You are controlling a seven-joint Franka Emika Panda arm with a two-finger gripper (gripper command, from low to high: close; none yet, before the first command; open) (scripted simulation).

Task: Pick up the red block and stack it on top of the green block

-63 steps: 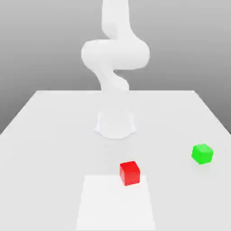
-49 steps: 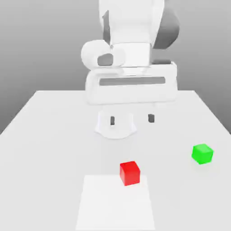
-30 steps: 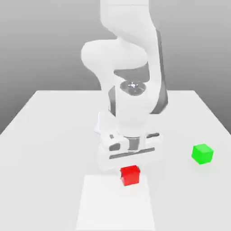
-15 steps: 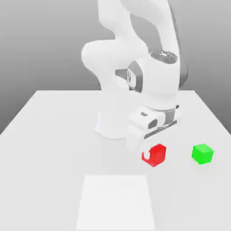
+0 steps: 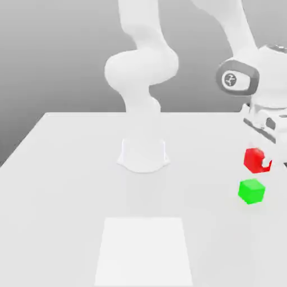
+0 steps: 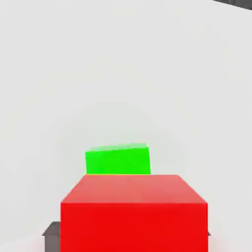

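Red block [image 5: 255,160] sits clamped in the gripper [image 5: 261,162], lifted clear of the table [image 5: 67,168], just above the green block [image 5: 251,191] and apart from it.

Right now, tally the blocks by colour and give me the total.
Red block: 1
Green block: 1
Total: 2

A white table [image 5: 61,168] bears a paler square patch [image 5: 144,251] near its front edge.
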